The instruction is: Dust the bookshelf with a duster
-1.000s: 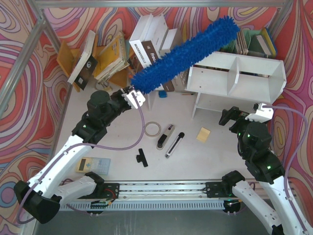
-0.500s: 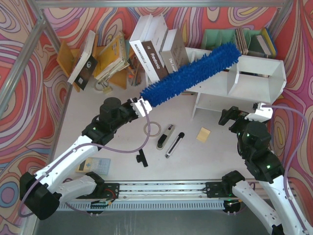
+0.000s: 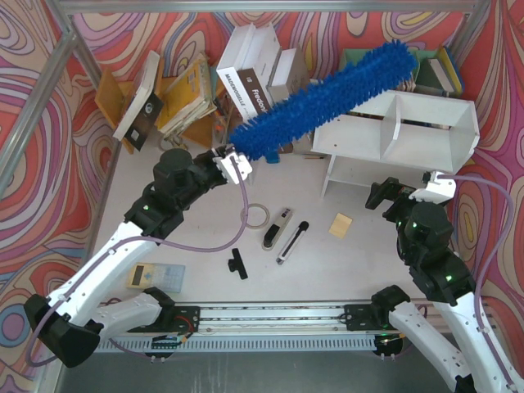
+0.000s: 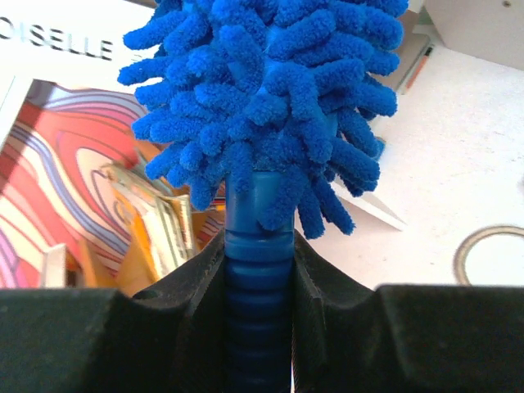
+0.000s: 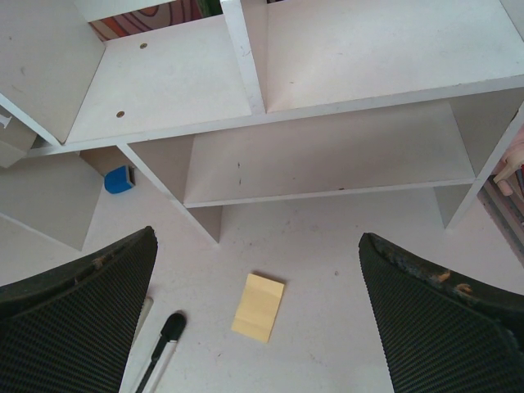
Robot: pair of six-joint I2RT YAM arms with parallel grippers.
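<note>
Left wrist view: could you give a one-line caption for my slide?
Left gripper clamps the duster by its ribbed blue handle, fluffy head above.

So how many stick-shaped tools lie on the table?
2: a thick black-and-silver one and a slimmer black-tipped one, side by side between the tape ring and the yellow pad. Others may be hidden.

Pale ring (image 3: pixel 255 215), yellow pad (image 3: pixel 341 225) — black stick (image 3: pixel 292 241)

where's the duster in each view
top external: duster slants across upper centre, up-right from the left hand
left wrist: duster fills the centre, handle clamped in the hand
right wrist: not in it
shared landmark: ring, below the hand in top, right edge in left wrist
</note>
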